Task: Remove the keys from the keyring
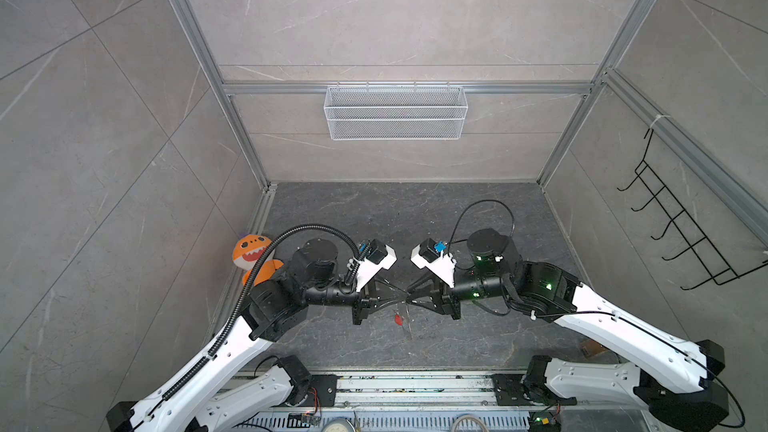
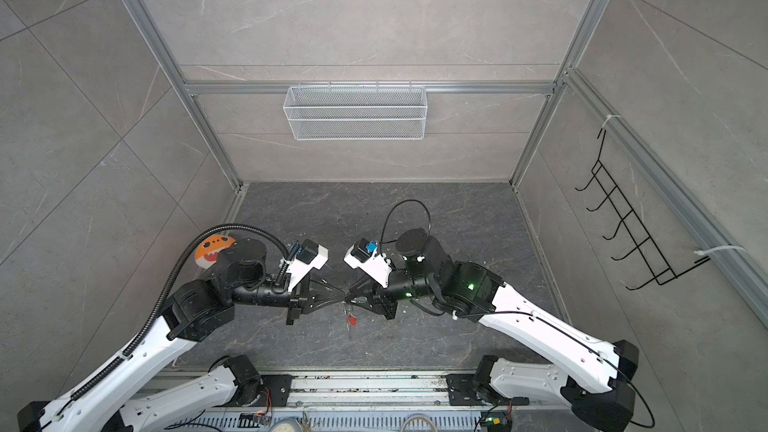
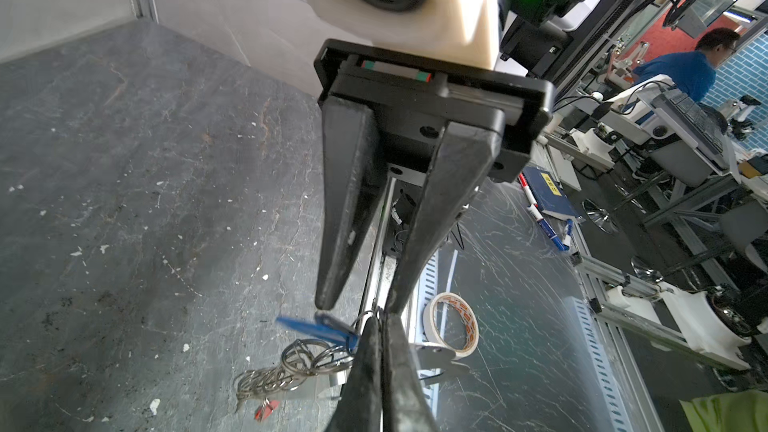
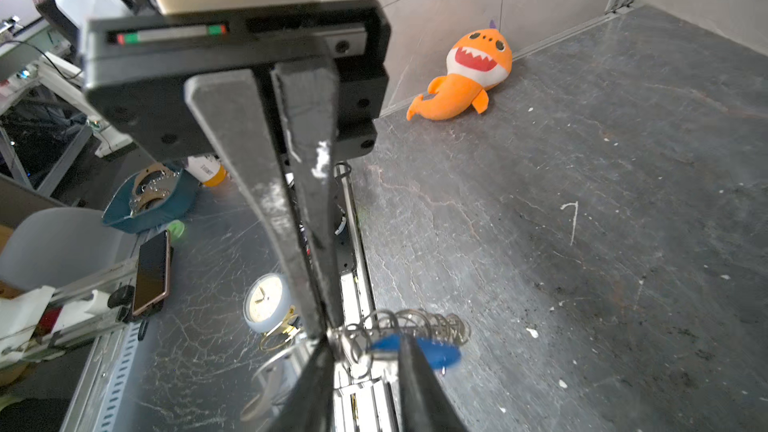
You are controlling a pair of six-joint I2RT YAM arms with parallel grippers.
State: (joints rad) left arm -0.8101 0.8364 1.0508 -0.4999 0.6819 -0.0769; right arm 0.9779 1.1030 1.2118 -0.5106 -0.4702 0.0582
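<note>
You're pinching the keyring (image 3: 307, 357) in the left pincer (image 3: 380, 320). The right pincer (image 4: 365, 340) is gaping narrowly around the blue key (image 4: 436, 353). Next, probably close on it and work it off.

Even soft light; faint glare; close parts blurred.

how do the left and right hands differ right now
The left hand is shut, fingers pressed together; the right hand has its fingers apart.
The left hand pinches a wire loop of the keyring; the right hand grips nothing, though the blue-tagged key lies close by its fingertips.
Shared: both meet tip to tip above the table, the keyring dangling beneath them.
</note>
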